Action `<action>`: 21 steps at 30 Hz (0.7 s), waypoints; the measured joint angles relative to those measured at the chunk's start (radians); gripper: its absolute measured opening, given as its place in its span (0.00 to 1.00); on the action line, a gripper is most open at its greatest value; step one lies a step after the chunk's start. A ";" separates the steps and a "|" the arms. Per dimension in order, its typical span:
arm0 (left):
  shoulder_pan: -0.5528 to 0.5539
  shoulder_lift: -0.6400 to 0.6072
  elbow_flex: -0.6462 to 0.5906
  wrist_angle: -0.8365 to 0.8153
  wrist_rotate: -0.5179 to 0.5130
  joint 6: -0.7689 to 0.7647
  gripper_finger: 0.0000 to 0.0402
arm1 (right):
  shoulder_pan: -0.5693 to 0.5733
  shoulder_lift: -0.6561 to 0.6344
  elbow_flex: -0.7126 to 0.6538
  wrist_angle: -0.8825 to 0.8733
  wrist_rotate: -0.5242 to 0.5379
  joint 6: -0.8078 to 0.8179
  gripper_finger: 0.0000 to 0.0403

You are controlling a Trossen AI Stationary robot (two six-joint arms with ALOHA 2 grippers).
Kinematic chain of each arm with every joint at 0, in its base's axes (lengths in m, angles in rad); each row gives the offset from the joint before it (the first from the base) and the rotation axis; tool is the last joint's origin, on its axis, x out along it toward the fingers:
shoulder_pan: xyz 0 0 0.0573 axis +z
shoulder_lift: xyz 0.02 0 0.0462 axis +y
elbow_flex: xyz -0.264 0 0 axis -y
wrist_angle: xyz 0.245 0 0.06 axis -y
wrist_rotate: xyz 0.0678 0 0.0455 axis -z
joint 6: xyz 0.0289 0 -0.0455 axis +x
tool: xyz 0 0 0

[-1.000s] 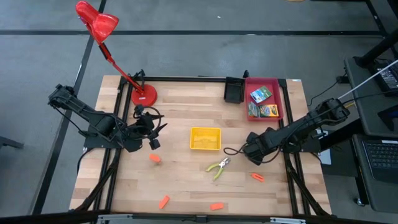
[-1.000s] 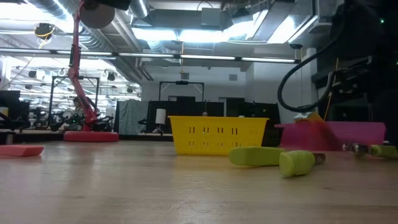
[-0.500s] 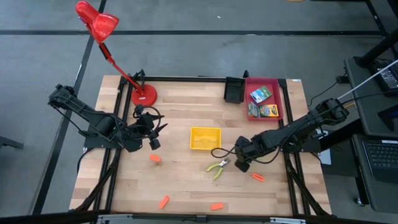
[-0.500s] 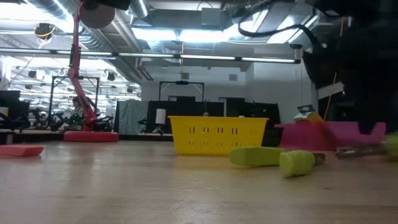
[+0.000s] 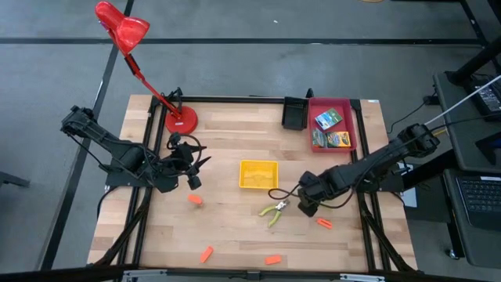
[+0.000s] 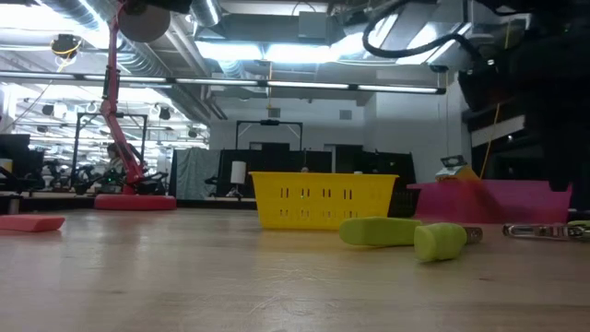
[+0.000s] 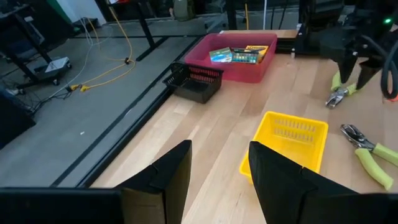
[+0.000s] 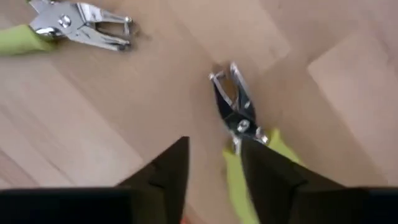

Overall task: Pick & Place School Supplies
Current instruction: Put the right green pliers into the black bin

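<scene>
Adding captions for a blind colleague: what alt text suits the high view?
Seen from above, the right gripper sits beside a green-handled tool on a wooden table; the left gripper waits near a red lamp.

Three printed boxes (image 5: 330, 128) sit packed together inside the red tray (image 5: 356, 125). One green-handled punch tool (image 5: 275, 211) lies flat on the wood just in front of the yellow basket (image 5: 258, 174), metal head towards the right; a second one (image 8: 242, 134) is just beside it, head towards the left. Four orange pieces (image 5: 195, 199) lie scattered along the near side
</scene>
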 joint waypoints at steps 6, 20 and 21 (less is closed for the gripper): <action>-0.001 0.000 0.000 0.000 0.000 0.001 0.40 | 0.050 0.000 -0.024 -0.029 -0.026 0.167 0.55; 0.000 -0.066 0.000 0.001 0.029 0.072 0.40 | 0.113 0.000 -0.130 0.019 -0.051 0.345 0.46; 0.000 -0.078 0.000 0.001 0.025 0.072 0.40 | 0.114 0.000 -0.136 0.028 -0.051 0.350 0.46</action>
